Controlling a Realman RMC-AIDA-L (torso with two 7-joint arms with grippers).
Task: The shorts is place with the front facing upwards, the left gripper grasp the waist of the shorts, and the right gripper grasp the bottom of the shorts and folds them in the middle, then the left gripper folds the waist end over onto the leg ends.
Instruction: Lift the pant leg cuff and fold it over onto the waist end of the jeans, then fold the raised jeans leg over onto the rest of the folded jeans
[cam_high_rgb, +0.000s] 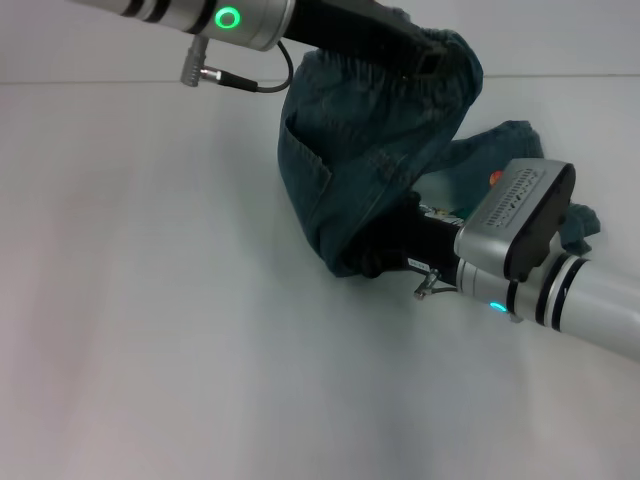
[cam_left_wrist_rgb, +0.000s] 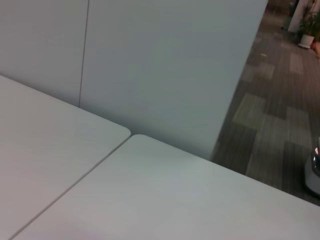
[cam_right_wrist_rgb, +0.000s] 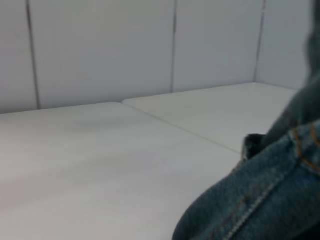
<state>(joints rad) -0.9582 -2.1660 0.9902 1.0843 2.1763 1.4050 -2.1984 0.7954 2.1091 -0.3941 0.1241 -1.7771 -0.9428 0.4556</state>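
White tabletop (cam_high_rgb: 180, 330) fills the head view, a seam running across its far edge, and the action is all at the upper right. Up top, the left gripper (cam_high_rgb: 425, 60) is buried in the ruffled elastic waistband, clamped on the shorts (cam_high_rgb: 370, 150) and holding that end up off the table. Down below, the right gripper (cam_high_rgb: 385, 250) sits pushed into the lower fold of denim; its fingers are hidden by cloth, so I can't tell how they stand. Between the two, the shorts hang bunched and draped. Denim hem stitching (cam_right_wrist_rgb: 260, 200) crowds the right wrist view. Grey wall panels (cam_left_wrist_rgb: 165, 65) show behind.
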